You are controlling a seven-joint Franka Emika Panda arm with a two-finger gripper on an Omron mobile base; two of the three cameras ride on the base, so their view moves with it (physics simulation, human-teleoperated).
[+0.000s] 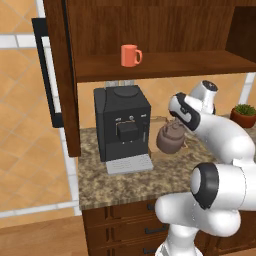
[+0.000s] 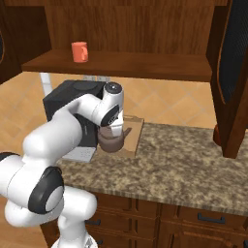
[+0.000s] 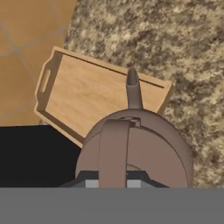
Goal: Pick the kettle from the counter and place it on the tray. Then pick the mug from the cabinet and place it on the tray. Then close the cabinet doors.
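Gripper [image 2: 114, 131] is clamped on the thin arched handle of the squat brown-grey metal kettle [image 1: 171, 138], held just above the speckled granite counter [image 2: 193, 160], near the shallow light-wood tray [image 3: 87, 98] w/ low edges. Risk: kettle swings, spout clips tray rim, or it lands half off. No readable writing or brands.

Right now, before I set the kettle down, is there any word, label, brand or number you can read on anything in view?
None can be read.
Large black coffee machine: small pale marks on its front panel, too small and blurred to read.
Small squat brown-grey metallic kettle: no text.
Small orange-red cylindrical mug: plain.
Shallow light-wood rectangular tray: bare wood.
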